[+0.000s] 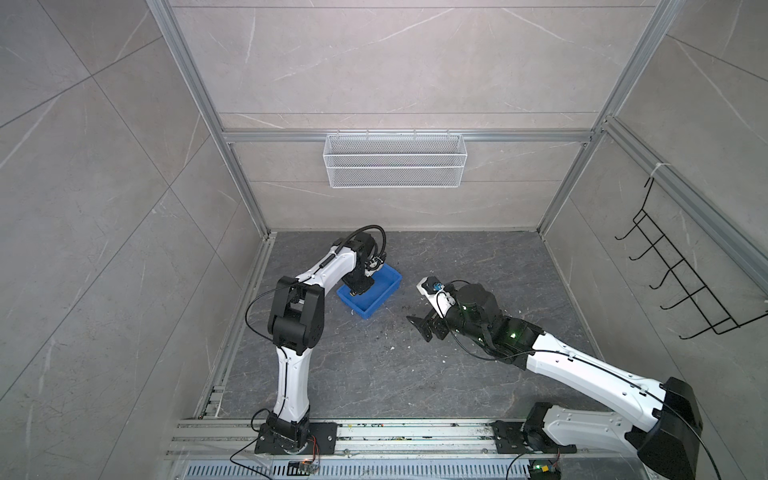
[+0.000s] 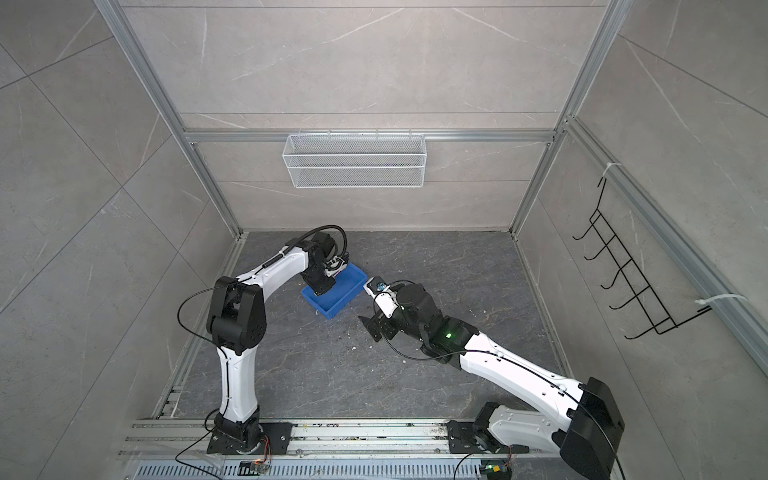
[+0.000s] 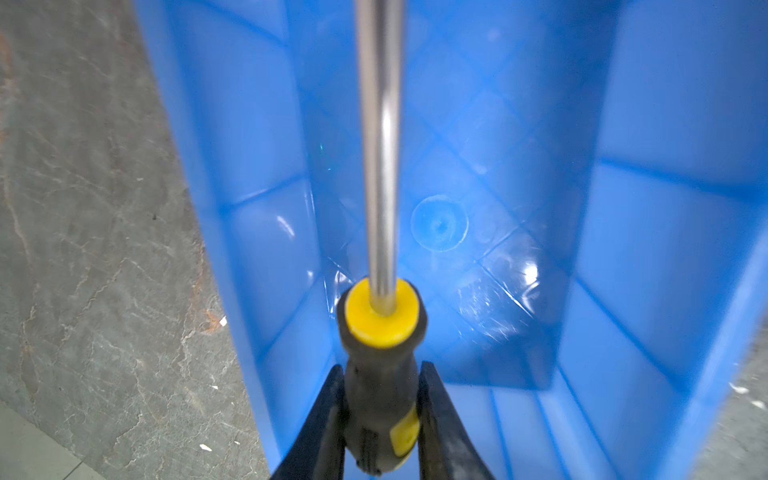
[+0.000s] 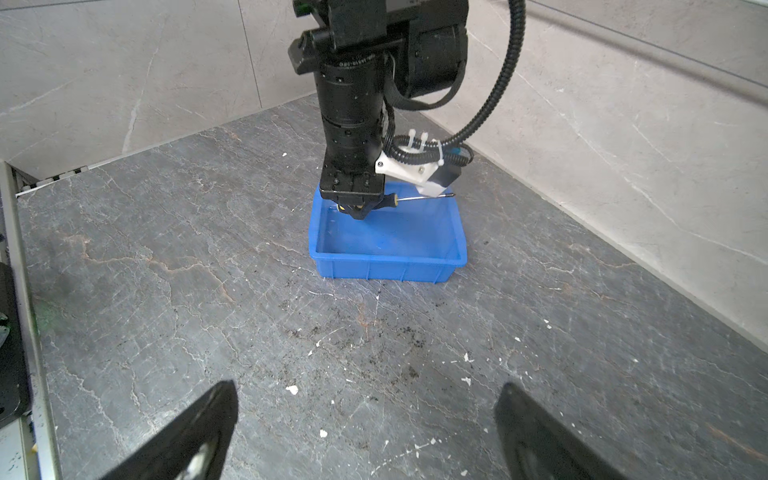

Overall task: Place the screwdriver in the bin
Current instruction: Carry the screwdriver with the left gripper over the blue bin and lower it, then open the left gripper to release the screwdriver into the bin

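My left claw (image 4: 358, 210) is clenched on the black handle of the screwdriver (image 3: 382, 320), 1 finger on each side. It hangs over the bin (image 4: 386, 266) with its tips pointing down at about rim height. The shaft (image 3: 380, 124) runs out level ahead of the claw, along the bin and above its blue floor, touching nothing that I can see.

The far end worries me most. In the right wrist view the tip sits close to the wall farthest from my claw, and I cannot tell whether it clears that rim. If I let go as I am, the tip may catch on the wall and leave the tool propped there, or let it slide out.

I also judge the drop risky, because a round handle on hard plastic can bounce or roll and these walls are low. 1 side wall lies just beside my fingers. Spreading them or lowering carelessly could knock the light bin across the table (image 4: 166, 257).

My right claw (image 4: 365, 388) is spread wide and holds nothing, well apart from the bin.
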`<state>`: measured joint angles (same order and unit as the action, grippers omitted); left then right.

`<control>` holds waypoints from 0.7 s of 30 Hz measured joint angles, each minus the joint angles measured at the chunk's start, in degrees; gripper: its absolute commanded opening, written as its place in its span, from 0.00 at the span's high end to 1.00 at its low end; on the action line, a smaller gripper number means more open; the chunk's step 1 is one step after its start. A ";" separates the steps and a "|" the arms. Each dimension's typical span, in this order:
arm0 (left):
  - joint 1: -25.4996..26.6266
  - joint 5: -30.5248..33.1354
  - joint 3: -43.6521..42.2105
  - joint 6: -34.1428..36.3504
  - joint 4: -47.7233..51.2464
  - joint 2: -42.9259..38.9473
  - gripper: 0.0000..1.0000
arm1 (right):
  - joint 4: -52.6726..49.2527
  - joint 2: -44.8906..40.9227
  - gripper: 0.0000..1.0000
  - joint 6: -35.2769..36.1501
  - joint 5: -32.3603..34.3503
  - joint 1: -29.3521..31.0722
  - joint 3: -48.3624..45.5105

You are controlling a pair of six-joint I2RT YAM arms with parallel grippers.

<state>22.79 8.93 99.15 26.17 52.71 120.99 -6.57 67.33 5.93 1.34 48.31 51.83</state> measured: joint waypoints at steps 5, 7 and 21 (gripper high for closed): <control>0.50 1.62 -1.99 0.94 -0.02 1.46 1.00 | 0.00 0.00 0.01 0.00 0.00 0.00 0.00; 0.76 2.12 -2.60 1.20 0.04 1.53 1.00 | 0.00 0.00 0.01 0.00 0.00 0.00 0.00; 2.25 7.52 -6.51 1.38 -5.22 1.31 0.56 | 0.22 0.00 0.01 0.02 -0.09 0.00 0.00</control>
<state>25.04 16.45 92.64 27.55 47.48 122.30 -6.35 67.33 5.96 1.26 48.31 51.83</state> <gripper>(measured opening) 0.332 0.990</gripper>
